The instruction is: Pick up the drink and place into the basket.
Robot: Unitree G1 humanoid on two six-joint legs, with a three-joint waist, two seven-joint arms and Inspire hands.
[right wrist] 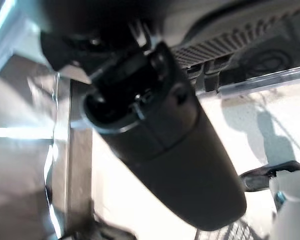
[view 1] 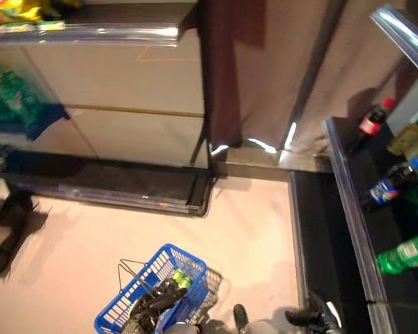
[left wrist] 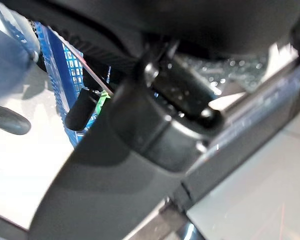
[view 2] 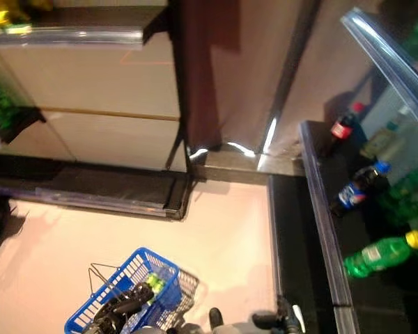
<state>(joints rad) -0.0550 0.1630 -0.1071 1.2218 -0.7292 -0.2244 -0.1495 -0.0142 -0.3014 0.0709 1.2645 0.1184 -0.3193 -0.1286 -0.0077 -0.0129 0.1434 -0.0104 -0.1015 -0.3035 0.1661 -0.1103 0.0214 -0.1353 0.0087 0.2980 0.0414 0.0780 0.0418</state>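
Observation:
A blue basket [view 1: 125,309] hangs low in front of me, near the bottom middle of the left eye view. A green drink bottle [view 1: 180,278] lies inside it. My left hand [view 1: 155,301] reaches across the basket's top with its fingers curled on the handle. The left wrist view shows the blue basket wall [left wrist: 65,65] and a bit of green past a dark finger [left wrist: 81,108]. My right hand [view 1: 315,318] is low at the bottom right, holding nothing that I can see. More drinks lie on the dark shelf [view 1: 376,229] to the right.
On that right shelf are a cola bottle with a red cap [view 1: 371,122], a dark bottle with a blue cap [view 1: 392,184], a green bottle [view 1: 405,253] and a yellowish one [view 1: 408,136]. A cabinet [view 1: 111,104] with a low black ledge stands ahead on the left.

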